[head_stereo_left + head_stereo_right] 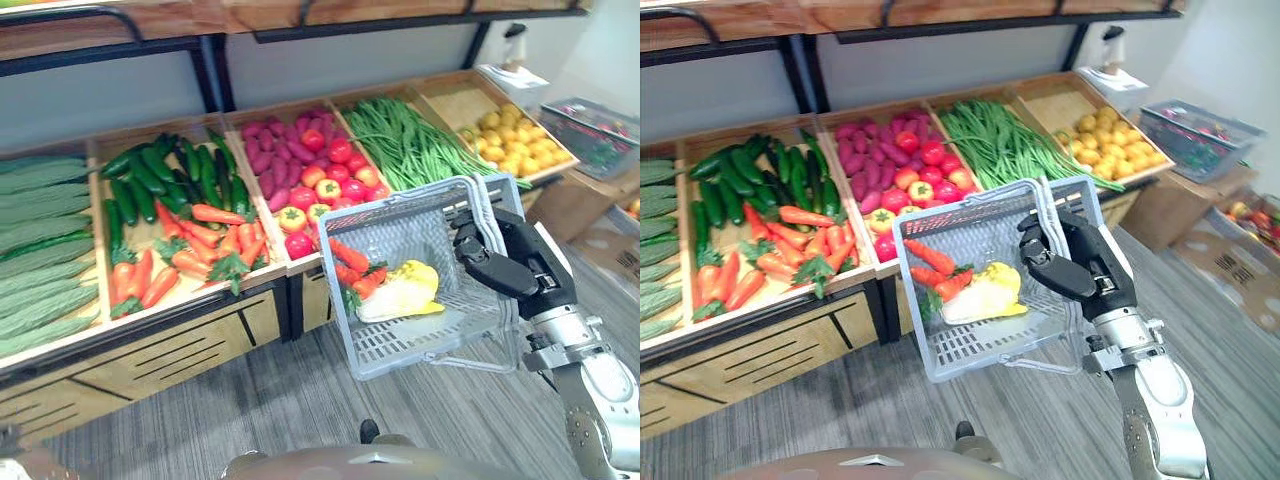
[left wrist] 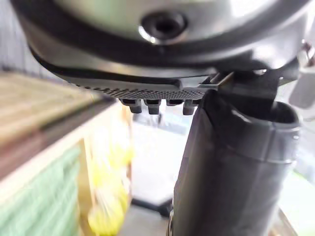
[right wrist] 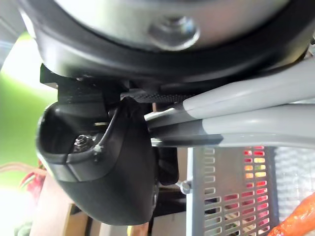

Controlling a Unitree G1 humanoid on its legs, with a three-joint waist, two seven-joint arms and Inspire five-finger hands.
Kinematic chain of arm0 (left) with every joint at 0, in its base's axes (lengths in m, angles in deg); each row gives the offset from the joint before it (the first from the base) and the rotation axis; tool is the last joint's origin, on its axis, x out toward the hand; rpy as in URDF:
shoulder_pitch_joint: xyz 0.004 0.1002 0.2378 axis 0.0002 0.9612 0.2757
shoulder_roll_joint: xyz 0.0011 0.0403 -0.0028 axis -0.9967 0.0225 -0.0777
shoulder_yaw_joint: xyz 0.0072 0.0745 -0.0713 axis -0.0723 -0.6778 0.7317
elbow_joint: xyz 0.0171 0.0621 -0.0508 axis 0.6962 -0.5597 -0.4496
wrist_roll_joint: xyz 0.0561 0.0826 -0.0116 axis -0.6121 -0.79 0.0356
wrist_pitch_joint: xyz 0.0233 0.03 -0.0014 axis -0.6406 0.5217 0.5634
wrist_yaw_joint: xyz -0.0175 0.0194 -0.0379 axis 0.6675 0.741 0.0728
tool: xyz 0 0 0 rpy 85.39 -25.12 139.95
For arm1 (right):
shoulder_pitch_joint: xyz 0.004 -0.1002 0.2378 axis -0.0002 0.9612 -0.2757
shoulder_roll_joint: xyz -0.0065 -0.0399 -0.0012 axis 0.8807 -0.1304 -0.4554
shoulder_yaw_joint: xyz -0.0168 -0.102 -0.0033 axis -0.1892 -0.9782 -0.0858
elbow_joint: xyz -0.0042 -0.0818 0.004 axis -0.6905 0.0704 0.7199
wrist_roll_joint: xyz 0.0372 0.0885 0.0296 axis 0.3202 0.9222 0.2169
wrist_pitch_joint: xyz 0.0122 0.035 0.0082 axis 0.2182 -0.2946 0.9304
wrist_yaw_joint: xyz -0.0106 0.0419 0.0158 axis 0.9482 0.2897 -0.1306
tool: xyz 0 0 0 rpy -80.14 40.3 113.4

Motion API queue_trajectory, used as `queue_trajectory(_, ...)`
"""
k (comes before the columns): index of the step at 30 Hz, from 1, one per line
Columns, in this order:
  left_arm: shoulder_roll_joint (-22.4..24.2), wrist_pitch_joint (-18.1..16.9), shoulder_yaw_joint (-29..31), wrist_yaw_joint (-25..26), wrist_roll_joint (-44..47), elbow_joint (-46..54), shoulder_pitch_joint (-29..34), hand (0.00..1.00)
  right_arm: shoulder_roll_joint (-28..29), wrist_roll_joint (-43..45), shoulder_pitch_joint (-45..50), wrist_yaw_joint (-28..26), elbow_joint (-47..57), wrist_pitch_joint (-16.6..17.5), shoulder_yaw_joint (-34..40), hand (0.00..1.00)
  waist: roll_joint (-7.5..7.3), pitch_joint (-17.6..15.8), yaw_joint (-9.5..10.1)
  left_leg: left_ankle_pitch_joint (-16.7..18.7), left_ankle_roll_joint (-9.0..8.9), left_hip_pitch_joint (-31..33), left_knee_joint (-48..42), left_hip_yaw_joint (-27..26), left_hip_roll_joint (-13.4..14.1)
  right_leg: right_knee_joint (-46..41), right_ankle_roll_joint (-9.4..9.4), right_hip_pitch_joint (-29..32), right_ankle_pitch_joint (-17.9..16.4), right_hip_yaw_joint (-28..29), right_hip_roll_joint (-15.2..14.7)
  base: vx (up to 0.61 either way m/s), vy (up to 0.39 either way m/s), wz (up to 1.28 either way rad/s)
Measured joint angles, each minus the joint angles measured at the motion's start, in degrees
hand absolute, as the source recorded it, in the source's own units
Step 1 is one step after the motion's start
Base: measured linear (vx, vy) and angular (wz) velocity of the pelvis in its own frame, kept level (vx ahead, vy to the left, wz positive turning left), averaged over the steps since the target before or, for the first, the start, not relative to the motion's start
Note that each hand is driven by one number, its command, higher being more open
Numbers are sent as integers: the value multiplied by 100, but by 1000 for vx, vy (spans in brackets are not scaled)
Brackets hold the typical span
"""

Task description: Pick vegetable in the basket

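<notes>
Basket (image 1: 980, 232) hangs light from my right robot hand (image 1: 1072, 262), curled round it; firm carrots (image 1: 790, 240) should suit mid-body grips.

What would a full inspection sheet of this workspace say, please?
Surface: wooden stand with bins of cucumbers, stand carrots, red tomatoes and green beans.
Job's things: grey basket, tilted and held off the floor, containing carrots and a yellow pepper.
Clutter: nothing seen.
Hands: right hand curled round the basket handles; left hand beside the stand.
Cables: nothing seen.
Surroundings: grey plank floor; to the right, a crate of produce over a cardboard box.
</notes>
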State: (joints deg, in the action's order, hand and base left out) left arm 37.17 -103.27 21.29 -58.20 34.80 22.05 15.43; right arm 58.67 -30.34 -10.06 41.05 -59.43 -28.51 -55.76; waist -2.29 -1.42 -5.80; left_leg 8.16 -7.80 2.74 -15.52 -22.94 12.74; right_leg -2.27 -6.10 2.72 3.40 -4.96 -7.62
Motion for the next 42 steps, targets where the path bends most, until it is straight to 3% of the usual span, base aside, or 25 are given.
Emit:
queue_trajectory(7, 542, 86, 953, 23, 1358, -2432, 412, 100, 947, 257, 371, 461, -125, 2, 517, 0, -121, 112, 92, -377, 71, -38, 630, 557, -328, -208, -57, -86, -286, -595, -256, 19, -2, 47)
queue_trajectory(11, 904, 398, 891, -199, 1797, -3467, 534, 100, 1486, 271, 387, 817, -429, 4, 693, 0, -145, 110, 116, -457, 92, -154, 783, 592, -360, -276, -69, -128, -364, -648, -277, 21, -13, 9)
queue_trajectory(16, 909, 721, 579, -433, 1730, -3838, 504, 100, 1930, 296, 550, 1214, -722, 4, 1151, 0, -158, 88, 114, -462, 73, -326, 889, 567, -366, -399, -77, -179, -482, -636, -293, 6, -4, -1)
queue_trajectory(23, 944, 855, -517, -660, 1255, -3851, 367, 100, 2169, 501, 631, 1574, -1104, 119, 1789, 0, -109, 20, 2, -460, 77, -491, 987, 378, -407, -398, -95, -167, -486, -476, -305, 10, 9, -13)
queue_trajectory(33, 1016, 866, -2336, -794, 995, -3930, 238, 100, 2504, 1000, 580, 1948, -2447, 254, 1717, 0, -55, -101, -93, -483, 44, -826, 1313, -51, -482, -365, -111, -87, -474, -75, -232, 23, 14, -22)
queue_trajectory(42, 1031, 868, -3031, -914, 827, -3929, 272, 100, 2606, 978, 500, 2117, -4017, 259, 1167, 0, 81, -338, -18, -577, 97, -943, 1498, 126, -600, -361, -161, -262, -532, -251, -338, 5, 6, 11)
